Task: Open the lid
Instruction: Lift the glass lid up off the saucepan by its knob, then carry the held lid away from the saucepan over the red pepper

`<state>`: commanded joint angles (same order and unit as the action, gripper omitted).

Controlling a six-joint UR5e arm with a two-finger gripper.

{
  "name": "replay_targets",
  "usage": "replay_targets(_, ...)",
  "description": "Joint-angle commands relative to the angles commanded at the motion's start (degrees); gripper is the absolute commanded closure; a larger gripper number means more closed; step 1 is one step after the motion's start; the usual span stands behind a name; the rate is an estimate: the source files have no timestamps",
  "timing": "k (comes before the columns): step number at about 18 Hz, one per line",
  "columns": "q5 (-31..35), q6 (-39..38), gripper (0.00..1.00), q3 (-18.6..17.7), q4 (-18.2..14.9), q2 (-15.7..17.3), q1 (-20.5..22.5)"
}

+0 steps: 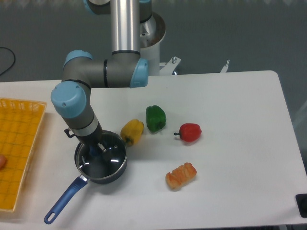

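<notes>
White table (230,163) fills most of the view, with a grey floor behind it. Arm base stands at the far edge; the arm reaches down and to the camera's left, ending in the gripper (97,147) directly over the saucepan (100,165). Lid (106,154), a clear glass disc with a thin metal rim, lies on or just over the pan's mouth and appears slightly tilted; whether it sits fully on the rim cannot be told. Gripper fingers flank the blue knob (98,150) at the lid's centre, but the wrist hides the contact, so how far the jaws are apart, and whether they grasp the knob, cannot be told. Pan handle (64,200), long and blue, points toward the near left corner. Just beside the pan on its right lies a yellow pepper (132,132), with a green pepper (156,118) touching or nearly touching it and a red pepper (190,132) farther right. Croissant (181,175) lies nearer the camera. Yellow basket (19,143) occupies the left edge.
</notes>
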<state>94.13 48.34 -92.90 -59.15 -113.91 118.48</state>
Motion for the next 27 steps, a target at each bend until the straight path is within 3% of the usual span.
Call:
replay_targets(15,0.1,0.1,0.36,-0.1,-0.5,2.0,1.0)
replay_targets(20,-0.1,3.0,0.36,-0.7,-1.0,3.6,3.6)
replay_targets(27,-0.1,8.7,0.36,-0.9,-5.6,5.6,9.5)
